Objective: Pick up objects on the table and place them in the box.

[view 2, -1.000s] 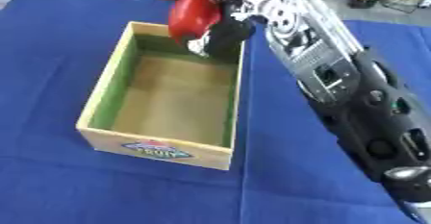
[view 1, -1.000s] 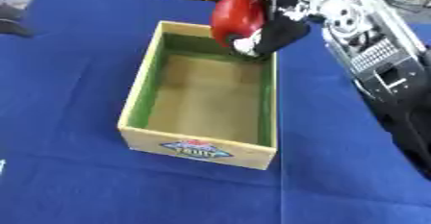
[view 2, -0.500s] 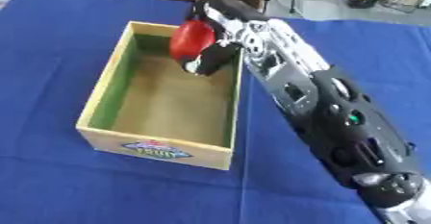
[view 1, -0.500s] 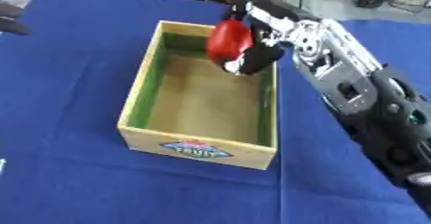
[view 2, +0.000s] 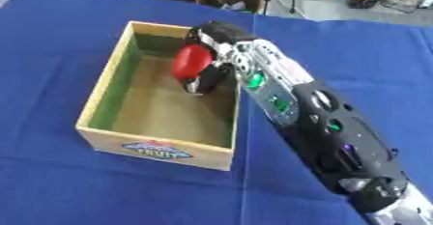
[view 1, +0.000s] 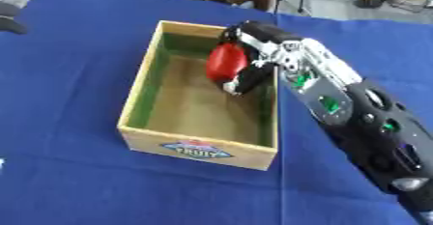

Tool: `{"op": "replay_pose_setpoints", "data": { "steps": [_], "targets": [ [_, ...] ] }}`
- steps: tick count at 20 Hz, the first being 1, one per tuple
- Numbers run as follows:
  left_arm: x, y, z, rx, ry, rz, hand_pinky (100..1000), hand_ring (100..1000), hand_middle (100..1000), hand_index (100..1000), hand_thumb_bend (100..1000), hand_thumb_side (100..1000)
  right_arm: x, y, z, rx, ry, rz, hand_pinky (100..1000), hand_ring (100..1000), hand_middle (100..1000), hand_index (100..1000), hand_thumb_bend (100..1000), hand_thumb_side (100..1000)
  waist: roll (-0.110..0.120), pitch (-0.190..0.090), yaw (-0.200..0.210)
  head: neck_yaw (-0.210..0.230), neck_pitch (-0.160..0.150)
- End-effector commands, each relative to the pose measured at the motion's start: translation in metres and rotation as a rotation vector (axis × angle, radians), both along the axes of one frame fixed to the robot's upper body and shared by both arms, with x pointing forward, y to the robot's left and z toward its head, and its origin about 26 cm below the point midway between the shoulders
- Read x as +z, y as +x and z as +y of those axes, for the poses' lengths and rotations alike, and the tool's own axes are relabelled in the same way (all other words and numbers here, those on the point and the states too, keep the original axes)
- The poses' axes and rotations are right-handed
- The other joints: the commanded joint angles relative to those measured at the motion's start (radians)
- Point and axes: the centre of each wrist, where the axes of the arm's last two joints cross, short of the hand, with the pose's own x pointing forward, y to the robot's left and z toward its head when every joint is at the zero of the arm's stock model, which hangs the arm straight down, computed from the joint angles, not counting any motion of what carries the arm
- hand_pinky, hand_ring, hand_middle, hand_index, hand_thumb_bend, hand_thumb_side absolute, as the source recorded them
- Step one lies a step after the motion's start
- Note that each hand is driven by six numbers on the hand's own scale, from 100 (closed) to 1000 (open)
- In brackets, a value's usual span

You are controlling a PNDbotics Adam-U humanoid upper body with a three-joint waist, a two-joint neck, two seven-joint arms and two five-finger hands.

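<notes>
Red and rounded, the object sits in the curled fingers of the right hand, held inside the wooden box near its far right corner. Blue cloth covers the table beneath.

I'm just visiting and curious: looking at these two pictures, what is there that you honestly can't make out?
- What the red object is: both views show only a smooth red shape, partly wrapped by the right hand.
- Whether it touches the floor of the box: the hand hides its underside.
- The label on the box front: too blurred to read.
- The left hand: only its fingertips show, at the left edge of the left eye view.
- The right arm's lower end: cut off at the bottom right corner.
</notes>
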Motion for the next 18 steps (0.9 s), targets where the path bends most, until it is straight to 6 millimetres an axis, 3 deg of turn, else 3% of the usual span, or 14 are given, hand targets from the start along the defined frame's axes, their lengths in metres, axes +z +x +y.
{"op": "replay_pose_setpoints", "data": {
  "steps": [1,2,4,6,9,14,18],
  "targets": [
    [0.008,-0.003,0.001,-0.003,0.011,-0.031,536,607,658,887,104,965,0.008,-0.001,0.002,0.026,-0.031,-0.028,427,514,548,628,100,258,0.005,-0.022,0.001,-0.002,0.005],
    [0.008,-0.003,0.001,-0.002,0.011,-0.030,536,607,658,887,104,966,0.010,-0.003,0.002,0.039,-0.040,-0.034,522,570,611,721,100,365,0.005,-0.022,0.001,-0.002,0.005],
    [0.007,-0.003,0.001,-0.002,0.011,-0.027,536,607,658,887,104,966,0.016,-0.006,0.002,0.065,-0.055,-0.053,649,722,752,846,216,492,0.004,-0.023,0.000,-0.001,0.005],
    [0.007,-0.003,0.001,-0.002,0.011,-0.025,536,607,658,887,105,966,0.022,-0.009,0.001,0.077,-0.067,-0.075,745,805,809,905,294,561,0.003,-0.023,-0.001,-0.001,0.005],
    [0.007,-0.003,0.001,-0.002,0.013,-0.023,536,606,658,886,105,966,0.029,-0.013,-0.002,0.071,-0.073,-0.107,799,850,838,920,367,626,0.003,-0.024,-0.002,0.001,0.005],
    [0.006,-0.003,0.001,0.000,0.012,-0.021,536,606,658,886,105,966,0.037,-0.019,-0.006,0.065,-0.065,-0.136,799,850,838,920,367,626,0.002,-0.026,-0.003,0.003,0.006],
    [0.004,-0.004,0.003,0.012,0.009,-0.014,535,605,657,886,106,965,0.070,-0.030,-0.024,0.068,0.011,-0.240,787,834,831,905,144,770,0.010,-0.029,-0.018,0.013,0.024]
  ]
}}
